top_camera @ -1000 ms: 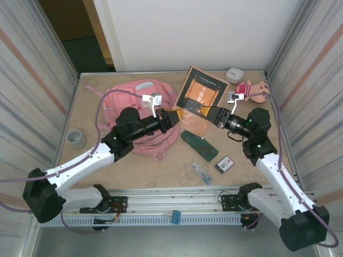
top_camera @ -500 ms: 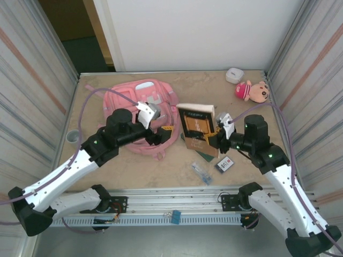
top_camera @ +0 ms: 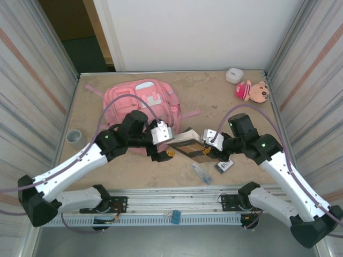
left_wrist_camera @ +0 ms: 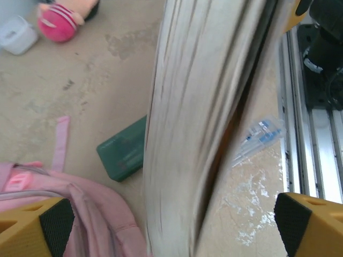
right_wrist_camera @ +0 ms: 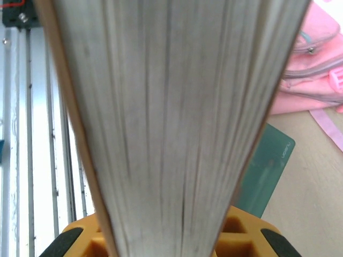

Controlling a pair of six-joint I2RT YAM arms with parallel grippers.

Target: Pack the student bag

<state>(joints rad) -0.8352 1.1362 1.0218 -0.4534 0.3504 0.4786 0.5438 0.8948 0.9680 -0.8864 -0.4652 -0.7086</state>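
Moved since 0.5 s ago: the book is tipped from upright, cover to camera, to page-edge up, and sits nearer the front of the table. Both arms are drawn in toward it, and the left arm is still over the student bag.

Hidden or unclear:
- Book title and cover print: unreadable. In both wrist views the page block is blurred.
- Green case: partly behind the book in the 2 wrist views.
- Small dark card: partly under the right arm, label illegible.
- Student bag: near edge covered by the left forearm.

Claws:
- Left claw: spread wide. The 2 yellow fingers sit at opposite corners of its view, with the book's page edge standing in the gap. No contact visible.
- Right claw: pressed onto the book's opposite end, 1 finger against each cover.

Arms:
- Left arm: reaches from the near left, elbow bent, forearm pointing right.
- Right arm: arches from the near right, elbow raised, forearm pointing left.
- The 2 claws face each other across the book.

Task item: the student bag lies flat at the table's rear left, pockets up, just behind the left claw.

Other items:
- Plush doll and white box: rear right.
- Grey cup: left edge.
- Plastic packet: front of the table, near the book.
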